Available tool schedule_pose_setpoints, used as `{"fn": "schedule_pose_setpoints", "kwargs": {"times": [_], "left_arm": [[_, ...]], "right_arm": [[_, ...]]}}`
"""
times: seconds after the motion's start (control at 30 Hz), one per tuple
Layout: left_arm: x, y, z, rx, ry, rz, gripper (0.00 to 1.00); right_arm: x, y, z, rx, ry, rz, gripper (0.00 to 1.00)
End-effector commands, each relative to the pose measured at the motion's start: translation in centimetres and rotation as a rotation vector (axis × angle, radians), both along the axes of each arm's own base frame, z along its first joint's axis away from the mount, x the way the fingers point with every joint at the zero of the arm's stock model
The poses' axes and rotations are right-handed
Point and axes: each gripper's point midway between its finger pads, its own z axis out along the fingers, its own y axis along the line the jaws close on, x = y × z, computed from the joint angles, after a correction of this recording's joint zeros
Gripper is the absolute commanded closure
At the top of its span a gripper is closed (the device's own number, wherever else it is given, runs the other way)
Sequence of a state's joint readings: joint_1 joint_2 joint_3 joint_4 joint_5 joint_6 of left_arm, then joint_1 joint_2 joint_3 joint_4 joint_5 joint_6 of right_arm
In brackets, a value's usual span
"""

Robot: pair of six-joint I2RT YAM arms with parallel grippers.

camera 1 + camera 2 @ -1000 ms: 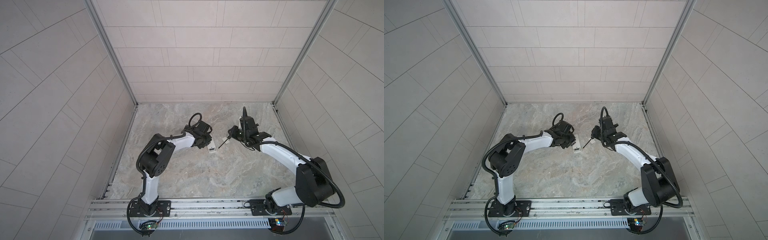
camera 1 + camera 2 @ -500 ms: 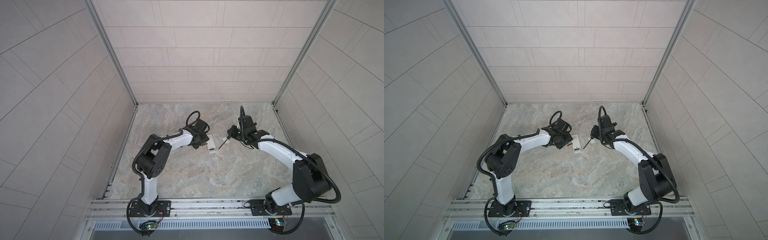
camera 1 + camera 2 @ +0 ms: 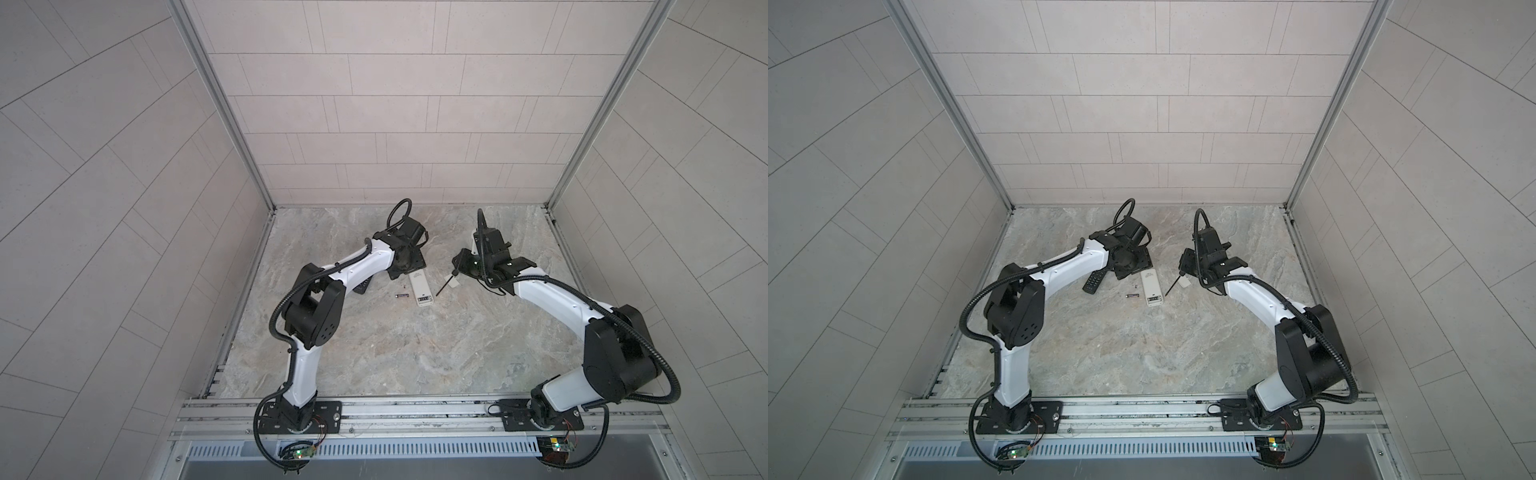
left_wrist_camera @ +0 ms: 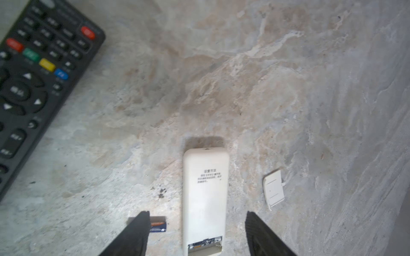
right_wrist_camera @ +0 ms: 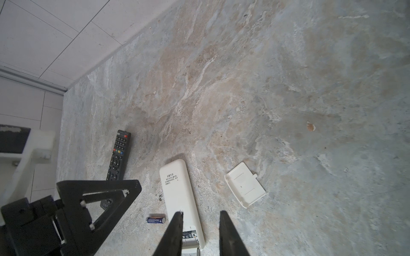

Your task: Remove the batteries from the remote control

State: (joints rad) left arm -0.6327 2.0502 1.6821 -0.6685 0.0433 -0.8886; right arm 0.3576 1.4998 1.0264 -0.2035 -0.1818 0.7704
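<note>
Battery (image 3: 402, 295) lies flat, long axis crosswise to white remote (image 3: 420, 290).

A robot test cell, probably in a lab: pale tiled panels (image 3: 374, 104) wall in the stone-patterned tabletop (image 3: 415, 353) on three sides of the left gripper (image 4: 197, 218), aluminium posts (image 3: 224, 108) rise at the corners beyond it, and a slotted metal rail (image 3: 415, 409) runs well in front of it.
</note>
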Motion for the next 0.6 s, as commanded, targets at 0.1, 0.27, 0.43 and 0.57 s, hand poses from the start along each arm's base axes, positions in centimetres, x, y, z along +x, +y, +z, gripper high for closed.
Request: {"fn": "schedule_pose_setpoints", "kwargs": {"times": [0.1,0.27,0.43,0.57], "left_arm": [[-3.0,1.1,-3.0,0.170,0.176,-0.089,0.24],[-2.9,0.5,-3.6,0.168,0.194,-0.083,0.22],[-2.6,-0.1,-3.8,0.193,0.214,-0.092,0.21],[-2.4,-0.7,-4.1,0.194,0.216,-0.097,0.21]], "right_arm": [[-0.5,-0.2,0.7,-0.070,-0.037,0.015,1.00],[-0.7,0.2,0.4,-0.077,-0.056,0.029,1.00],[-0.6,0.6,0.6,-0.082,-0.088,0.044,1.00],[-0.6,0.6,0.9,-0.076,-0.122,0.048,1.00]]}}
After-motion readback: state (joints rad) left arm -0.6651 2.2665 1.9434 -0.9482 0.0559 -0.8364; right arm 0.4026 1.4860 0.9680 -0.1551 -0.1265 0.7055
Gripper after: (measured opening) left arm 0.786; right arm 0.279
